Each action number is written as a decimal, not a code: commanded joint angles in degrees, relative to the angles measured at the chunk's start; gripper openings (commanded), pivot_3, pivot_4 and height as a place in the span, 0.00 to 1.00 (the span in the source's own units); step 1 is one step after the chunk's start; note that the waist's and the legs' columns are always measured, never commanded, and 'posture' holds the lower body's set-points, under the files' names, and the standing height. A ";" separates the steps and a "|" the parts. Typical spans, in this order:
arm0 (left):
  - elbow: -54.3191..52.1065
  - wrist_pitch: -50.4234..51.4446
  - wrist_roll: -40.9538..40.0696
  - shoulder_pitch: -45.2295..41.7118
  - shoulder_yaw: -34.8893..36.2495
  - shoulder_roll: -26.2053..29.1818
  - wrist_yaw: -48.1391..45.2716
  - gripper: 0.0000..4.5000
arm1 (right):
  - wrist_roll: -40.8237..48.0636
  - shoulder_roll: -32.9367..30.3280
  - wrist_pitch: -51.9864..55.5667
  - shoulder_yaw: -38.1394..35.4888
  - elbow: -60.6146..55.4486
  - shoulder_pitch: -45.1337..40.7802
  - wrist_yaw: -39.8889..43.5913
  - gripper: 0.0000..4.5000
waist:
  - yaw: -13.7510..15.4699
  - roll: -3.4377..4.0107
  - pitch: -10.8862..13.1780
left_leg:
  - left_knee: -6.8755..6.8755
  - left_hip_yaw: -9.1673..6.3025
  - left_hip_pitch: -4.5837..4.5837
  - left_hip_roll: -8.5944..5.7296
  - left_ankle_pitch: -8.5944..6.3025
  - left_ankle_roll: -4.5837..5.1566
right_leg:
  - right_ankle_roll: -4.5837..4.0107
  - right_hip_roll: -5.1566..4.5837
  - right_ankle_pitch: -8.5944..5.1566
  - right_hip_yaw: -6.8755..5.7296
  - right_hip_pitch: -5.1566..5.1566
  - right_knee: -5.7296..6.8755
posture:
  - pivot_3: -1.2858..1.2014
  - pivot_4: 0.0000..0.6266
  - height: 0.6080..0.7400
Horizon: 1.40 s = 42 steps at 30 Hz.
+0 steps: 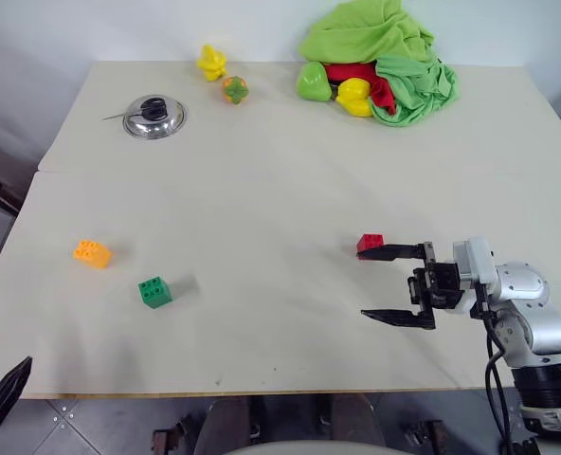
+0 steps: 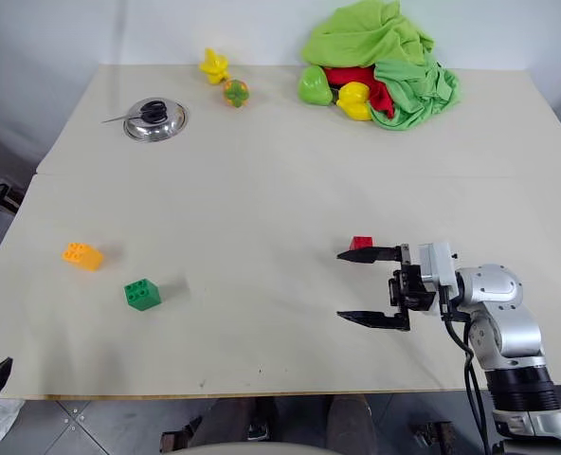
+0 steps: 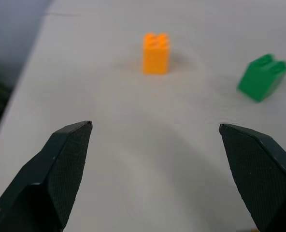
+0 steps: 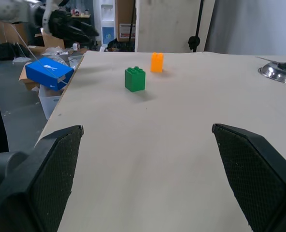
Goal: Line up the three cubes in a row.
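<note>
Three studded plastic cubes unaligned | red cube (image 1: 370, 243) at 12 o'clock of right gripper (image 1: 392, 284), jaws spread, empty | orange-yellow cube (image 1: 92, 253) at 10 o'clock of green cube (image 1: 154, 291) | left gripper (image 3: 157, 145) spread, empty

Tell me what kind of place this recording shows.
Probably a lab or workshop test setup: a bare beige table with small plastic toy blocks, a blue cardboard box on a cluttered grey floor, and a water dispenser behind.
</note>
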 commanded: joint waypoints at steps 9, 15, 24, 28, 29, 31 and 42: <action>-14.21 -1.08 2.23 -4.09 -13.40 -1.75 8.02 1.00 | -0.85 0.09 -1.43 -3.11 0.10 -0.76 -0.94 0.99 | -0.04 -0.06 -0.04 | 0.04 0.04 -0.02 0.00 -0.11 0.37 | -0.03 0.17 0.02 0.00 0.05 -0.08 | 0.52 0.24 1.00; -15.72 0.12 7.38 -9.30 -24.64 1.99 8.40 1.00 | -0.83 -0.24 0.51 -2.81 -1.92 0.52 -1.24 0.99 | -0.16 -0.04 -0.06 | 0.05 0.21 0.00 -0.02 -0.11 0.45 | -0.02 0.42 0.02 -0.13 0.04 0.17 | 0.52 0.24 1.00; -1.80 1.20 9.03 -21.52 -33.10 16.07 -3.70 1.00 | -0.88 -0.98 2.21 -3.48 -5.11 2.36 -3.04 0.99 | -0.14 -0.01 -0.07 | 0.13 0.27 0.00 -0.02 -0.08 0.49 | -0.02 0.49 0.02 -0.13 0.02 0.29 | 0.52 0.24 1.00; 3.71 0.90 10.71 -26.89 -37.27 19.77 -8.08 1.00 | -1.05 -1.04 2.15 -4.08 -6.59 3.75 -4.40 0.99 | -0.02 -0.01 -0.06 | 0.12 0.27 0.00 -0.02 -0.08 0.48 | -0.02 0.51 0.02 -0.14 0.01 0.33 | 0.52 0.24 1.00; 4.85 1.04 10.89 -28.56 -38.15 19.98 -8.39 1.00 | -1.12 -1.09 2.09 -4.26 -7.01 4.10 -4.83 0.99 | 0.02 -0.01 -0.06 | 0.12 0.27 0.00 -0.03 -0.08 0.48 | -0.02 0.51 0.02 -0.14 0.01 0.33 | 0.52 0.24 1.00; 6.96 1.00 11.49 -31.28 -39.57 20.07 -8.71 1.00 | -1.15 -1.25 2.24 -4.52 -7.97 4.90 -5.63 0.99 | 0.01 -0.01 -0.06 | 0.12 0.27 0.00 -0.05 -0.08 0.48 | -0.01 0.51 0.02 -0.13 0.02 0.33 | 0.52 0.24 1.00; 9.06 1.20 10.90 -35.77 -42.20 23.92 -15.84 0.40 | -0.81 -4.38 2.97 -8.27 -9.44 10.02 -6.76 1.00 | 0.11 -0.01 -0.06 | 0.14 0.34 0.01 -0.03 -0.07 0.49 | 0.00 0.56 0.01 -0.10 0.01 0.36 | 0.52 0.24 1.00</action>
